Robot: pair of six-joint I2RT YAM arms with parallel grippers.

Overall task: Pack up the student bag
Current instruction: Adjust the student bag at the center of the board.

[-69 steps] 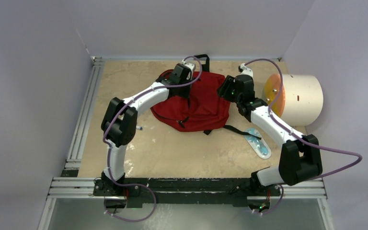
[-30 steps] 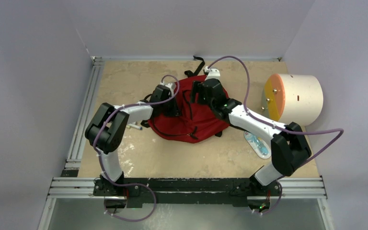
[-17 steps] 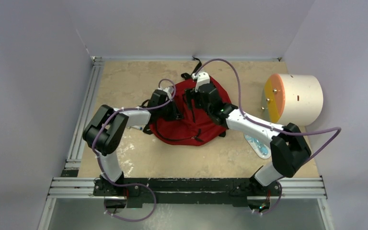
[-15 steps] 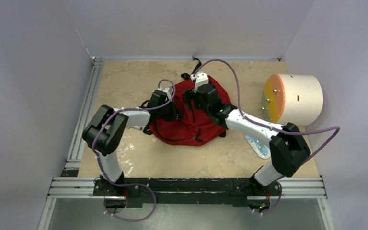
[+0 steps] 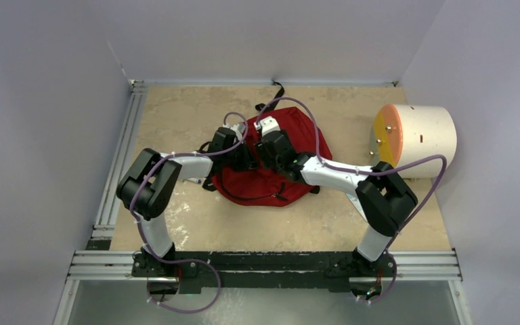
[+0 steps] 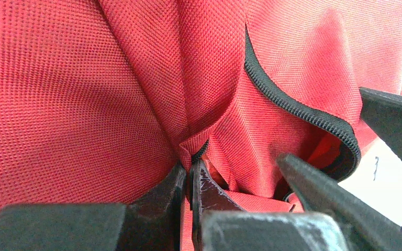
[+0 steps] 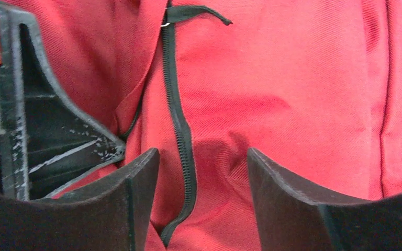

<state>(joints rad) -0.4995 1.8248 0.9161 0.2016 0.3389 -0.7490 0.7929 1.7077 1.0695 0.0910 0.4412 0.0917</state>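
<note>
Pinched shut at the left hand (image 6: 191, 172): jaws closed tight on a fold of the bag (image 5: 252, 183), right where the zipper (image 6: 293, 112) ends. Spread wide at the right hand (image 7: 204, 162), holding nothing, with fingers (image 7: 288, 193) set one on either side of that same zipper. Cannot tell whether they touch the cloth.

Runs straight away from the right hand, long axis in line with its reach, pull tab (image 7: 191, 13) at the far end and well apart from the fingertips. Judged nearer the right hand than the left.

Seen from above: both hands over the bag's middle, just beside each other, left coming in from the left, right from the right. Bag lying slumped mid-table (image 5: 176, 115), toward the far wall, with a cylinder (image 5: 426, 139) well apart on the right.

Likely next: close the right hand where it is at the zipper, with the left pinch opening soon after.
</note>
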